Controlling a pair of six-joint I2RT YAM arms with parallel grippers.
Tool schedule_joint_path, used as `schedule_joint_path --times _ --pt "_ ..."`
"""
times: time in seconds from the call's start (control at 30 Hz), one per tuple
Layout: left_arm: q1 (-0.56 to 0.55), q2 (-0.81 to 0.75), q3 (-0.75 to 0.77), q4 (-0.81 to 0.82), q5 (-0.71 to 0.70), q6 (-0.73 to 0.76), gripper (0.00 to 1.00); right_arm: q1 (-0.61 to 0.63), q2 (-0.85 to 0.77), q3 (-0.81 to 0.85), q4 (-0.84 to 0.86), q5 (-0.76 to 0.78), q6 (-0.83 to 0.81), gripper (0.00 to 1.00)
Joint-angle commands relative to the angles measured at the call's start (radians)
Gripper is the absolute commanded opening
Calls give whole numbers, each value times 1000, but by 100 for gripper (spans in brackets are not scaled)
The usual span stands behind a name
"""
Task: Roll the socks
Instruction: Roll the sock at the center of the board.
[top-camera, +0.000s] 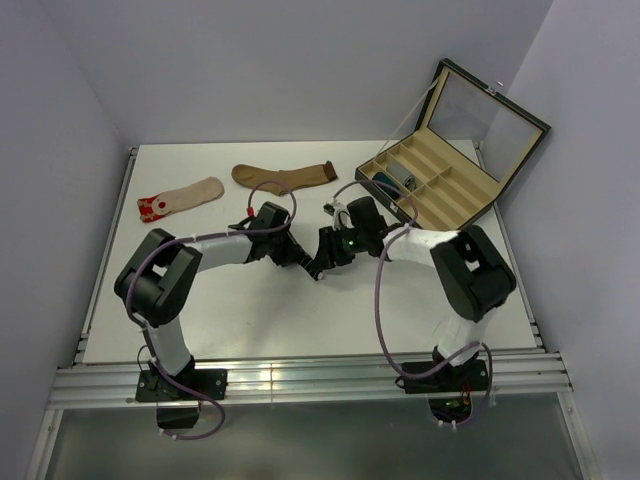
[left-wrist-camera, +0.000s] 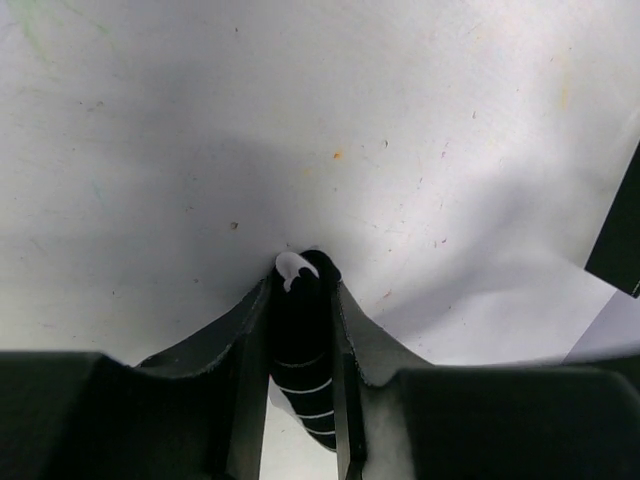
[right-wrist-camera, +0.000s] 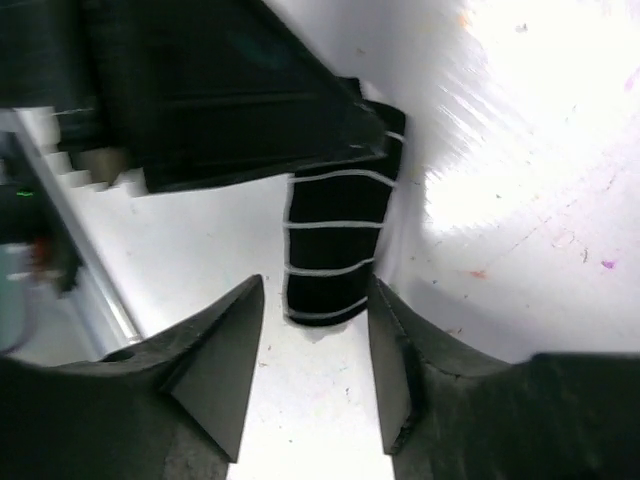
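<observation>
A black sock with white stripes (top-camera: 317, 266) hangs between my two grippers over the middle of the table. My left gripper (left-wrist-camera: 302, 290) is shut on it, and the sock (left-wrist-camera: 300, 340) fills the gap between the fingers. My right gripper (right-wrist-camera: 315, 300) is open. The sock's striped end (right-wrist-camera: 335, 250) sits just at its fingertips, close to the right finger. In the top view the left gripper (top-camera: 298, 255) and right gripper (top-camera: 326, 250) nearly meet. A brown sock (top-camera: 283, 176) and a beige red-toed sock (top-camera: 180, 197) lie flat at the back left.
An open box with compartments (top-camera: 445, 185) stands at the back right with its lid (top-camera: 490, 110) raised. Rolled socks (top-camera: 392, 181) sit in its left compartments. The left gripper's body (right-wrist-camera: 200, 90) fills the top of the right wrist view.
</observation>
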Motion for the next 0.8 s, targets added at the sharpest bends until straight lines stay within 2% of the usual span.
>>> schedule_joint_path --times 0.0,0.13,0.37,0.5,0.77 --pt "-3 53 11 -155 -49 83 20 75 -145 -22 -35 277 -143 54" --pt "-3 57 51 -196 -49 111 21 186 -205 -25 -38 559 -226 57" --pt "-3 72 89 -244 -45 137 21 362 -170 -6 -35 846 -340 59" --pt "-3 81 106 -255 -37 143 21 437 -122 4 -20 938 -375 59" --pt "-3 84 129 -274 -35 152 22 496 0 47 -18 1043 -414 60"
